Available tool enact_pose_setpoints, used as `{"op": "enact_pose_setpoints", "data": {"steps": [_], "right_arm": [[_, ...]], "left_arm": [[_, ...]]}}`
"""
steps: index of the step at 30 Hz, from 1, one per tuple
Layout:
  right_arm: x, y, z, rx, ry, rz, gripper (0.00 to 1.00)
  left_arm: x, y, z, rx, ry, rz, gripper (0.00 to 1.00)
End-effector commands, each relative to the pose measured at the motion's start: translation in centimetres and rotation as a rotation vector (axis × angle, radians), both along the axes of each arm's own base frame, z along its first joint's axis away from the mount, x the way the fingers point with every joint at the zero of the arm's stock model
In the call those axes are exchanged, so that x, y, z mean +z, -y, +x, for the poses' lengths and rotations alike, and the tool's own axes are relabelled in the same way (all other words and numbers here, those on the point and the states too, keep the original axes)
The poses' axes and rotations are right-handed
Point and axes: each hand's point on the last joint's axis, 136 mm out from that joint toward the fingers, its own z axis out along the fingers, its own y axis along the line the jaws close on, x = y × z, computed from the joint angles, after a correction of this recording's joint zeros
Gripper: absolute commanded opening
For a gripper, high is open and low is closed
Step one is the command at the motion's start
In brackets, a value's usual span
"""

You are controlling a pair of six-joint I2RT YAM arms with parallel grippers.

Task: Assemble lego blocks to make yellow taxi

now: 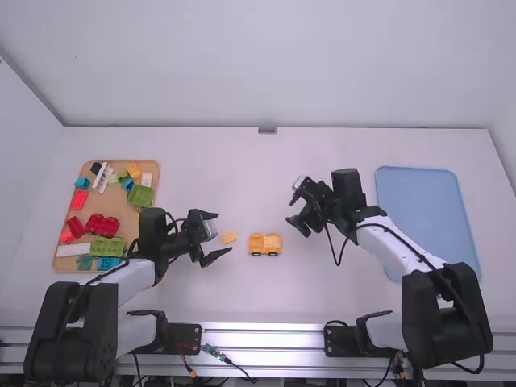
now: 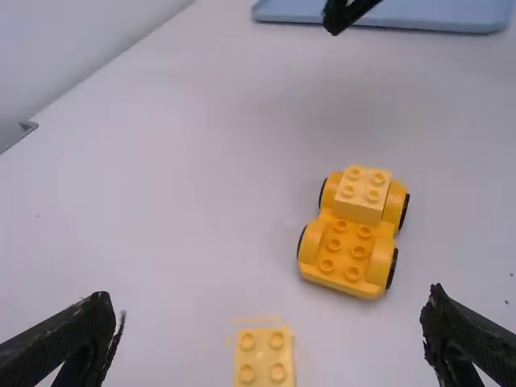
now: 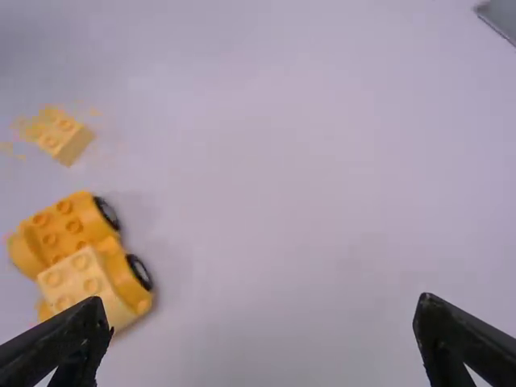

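Observation:
On the table, mid-front, stands an orange-yellow wheeled base (image 1: 256,244); a lighter yellow block (image 2: 364,194) is mounted on one end of this wheeled base (image 2: 343,256). A loose yellow block (image 1: 228,238) lies to its left, between the fingers of my open left gripper (image 1: 216,239). In the left wrist view the loose block (image 2: 264,357) lies between the parted fingers of the left gripper (image 2: 270,339), untouched. My right gripper (image 1: 297,211), open and holding nothing, is to the right of and beyond the base. In its wrist view, the right gripper (image 3: 262,330) has the wheeled base (image 3: 63,234) off to one side.
A brown tray (image 1: 118,203) of assorted coloured blocks stands at the left, partly behind the left arm. At the right lies a blue tray (image 1: 415,193), with the right arm across its near part.

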Motion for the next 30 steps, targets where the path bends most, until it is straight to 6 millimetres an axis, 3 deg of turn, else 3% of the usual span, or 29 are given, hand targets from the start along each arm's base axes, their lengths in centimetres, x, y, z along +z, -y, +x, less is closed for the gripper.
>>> {"op": "enact_pose_setpoints", "data": {"steps": [1,5,7,14,15,21,26,30], "right_arm": [[-0.2,-1.7,-2.4,0.180,0.049,0.070,0.99],[-0.8,-2.7,-4.5,0.285,0.088,0.136,0.99],[-1.3,-3.4,-6.6,0.397,0.110,0.176,0.99],[-3.0,-3.6,-8.1,0.430,0.095,0.231,0.99],[-3.6,-3.9,-8.5,0.457,0.090,0.257,0.99],[-4.7,-4.6,-8.4,0.489,0.042,0.311,0.99],[-5.2,-4.5,-8.0,0.481,0.041,0.289,0.99],[-5.4,-4.4,-8.0,0.475,0.035,0.283,0.99]], "left_arm": [[-0.3,-0.1,-0.3,0.010,-0.007,0.001,0.99],[-0.9,-0.1,0.0,0.001,-0.019,0.013,0.99],[-1.6,0.0,0.4,-0.010,-0.043,0.018,0.99],[-4.2,0.5,1.6,-0.075,-0.114,0.005,0.99],[-5.4,0.4,1.9,-0.079,-0.141,0.012,0.99],[-7.4,0.3,2.6,-0.075,-0.188,0.010,0.99],[-7.5,0.3,2.8,-0.075,-0.184,0.011,0.83],[-7.5,0.3,2.8,-0.073,-0.187,0.013,0.76]]}}
